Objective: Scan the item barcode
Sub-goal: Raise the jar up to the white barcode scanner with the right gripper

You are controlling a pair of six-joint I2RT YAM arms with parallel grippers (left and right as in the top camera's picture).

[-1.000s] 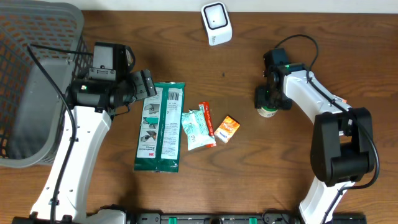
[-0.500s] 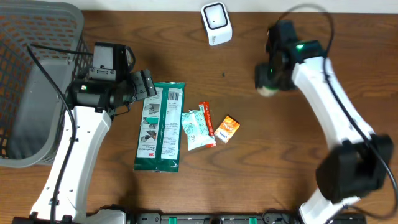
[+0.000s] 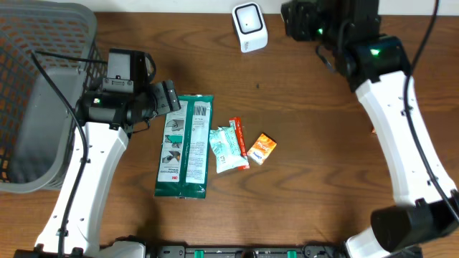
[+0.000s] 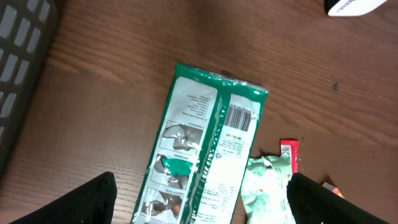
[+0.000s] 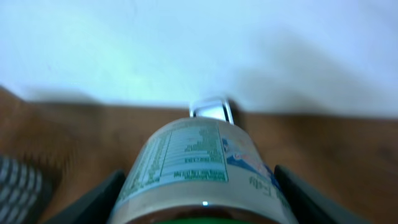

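Observation:
In the right wrist view my right gripper [image 5: 199, 208] is shut on a small round jar [image 5: 196, 165] with a white printed label and a green end. The jar points at the white scanner [image 5: 211, 111], which stands just beyond it by the wall. From overhead the right gripper [image 3: 297, 19] hangs beside the scanner [image 3: 249, 27] at the table's back edge, and the arm hides the jar. My left gripper [image 3: 171, 96] is open and holds nothing. It hovers over the top end of a long green packet [image 4: 205, 140] whose barcode faces up.
A pale green wrapper [image 3: 226, 149], a red stick pack [image 3: 239, 140] and a small orange box [image 3: 262, 148] lie in the middle of the table. A grey mesh basket [image 3: 32, 93] fills the left side.
My right arm has lifted the jar off the table at the right and carried it back and left, up to the scanner. The left arm has not moved.

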